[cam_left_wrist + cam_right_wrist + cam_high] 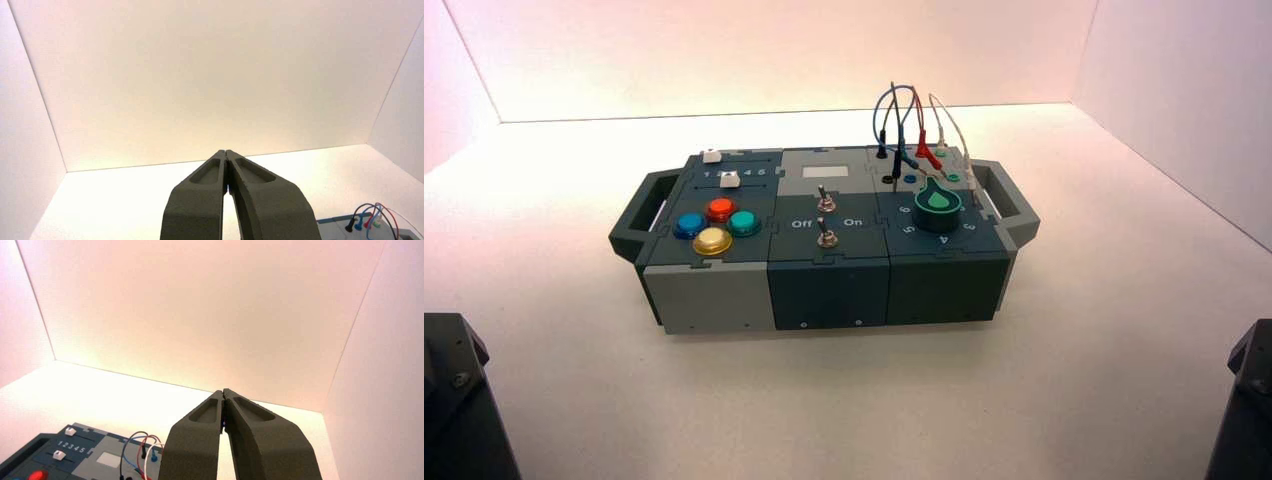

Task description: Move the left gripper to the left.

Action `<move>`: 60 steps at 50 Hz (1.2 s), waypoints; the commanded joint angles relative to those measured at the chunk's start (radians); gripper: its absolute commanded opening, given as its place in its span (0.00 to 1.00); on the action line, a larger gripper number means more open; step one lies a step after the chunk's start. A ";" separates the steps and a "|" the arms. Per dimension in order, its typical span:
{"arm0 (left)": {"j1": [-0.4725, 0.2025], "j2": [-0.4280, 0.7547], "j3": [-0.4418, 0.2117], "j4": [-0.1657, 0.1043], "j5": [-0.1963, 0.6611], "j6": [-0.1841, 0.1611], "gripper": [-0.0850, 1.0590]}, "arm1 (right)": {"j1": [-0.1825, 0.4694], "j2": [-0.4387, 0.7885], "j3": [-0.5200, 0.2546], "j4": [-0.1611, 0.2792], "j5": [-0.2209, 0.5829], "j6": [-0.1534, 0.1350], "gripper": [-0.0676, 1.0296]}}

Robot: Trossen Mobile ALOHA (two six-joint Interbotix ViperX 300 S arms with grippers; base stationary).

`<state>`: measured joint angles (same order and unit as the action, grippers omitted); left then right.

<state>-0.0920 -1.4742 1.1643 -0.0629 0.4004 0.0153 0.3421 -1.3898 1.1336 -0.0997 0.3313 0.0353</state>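
My left gripper [226, 152] is shut and empty, its tips touching; it points over the bare white floor toward the back wall, well short of the box. Only a corner of the box with its wires [367, 220] shows in the left wrist view. In the high view the left arm's base [459, 400] sits at the lower left corner. My right gripper [223, 391] is shut and empty, parked at the right; its arm [1244, 400] shows at the lower right corner.
The box [824, 240] stands mid-floor with four coloured buttons [716, 222] on its left, two toggle switches [824, 215] between Off and On, a green knob [938, 200] and looped wires [909, 125] at right. White walls enclose the floor.
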 commanded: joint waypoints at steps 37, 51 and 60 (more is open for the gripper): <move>0.181 0.112 -0.063 0.058 -0.086 0.009 0.05 | 0.000 0.044 -0.012 0.026 -0.005 0.005 0.04; 0.356 0.293 -0.186 0.048 -0.146 0.005 0.05 | -0.002 0.078 -0.012 0.040 0.017 0.005 0.04; 0.426 0.492 -0.331 0.034 -0.115 -0.009 0.05 | 0.005 0.106 -0.014 0.041 0.026 0.005 0.04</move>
<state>0.3114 -1.0508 0.9050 -0.0245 0.2823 0.0123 0.3451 -1.3070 1.1367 -0.0614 0.3620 0.0353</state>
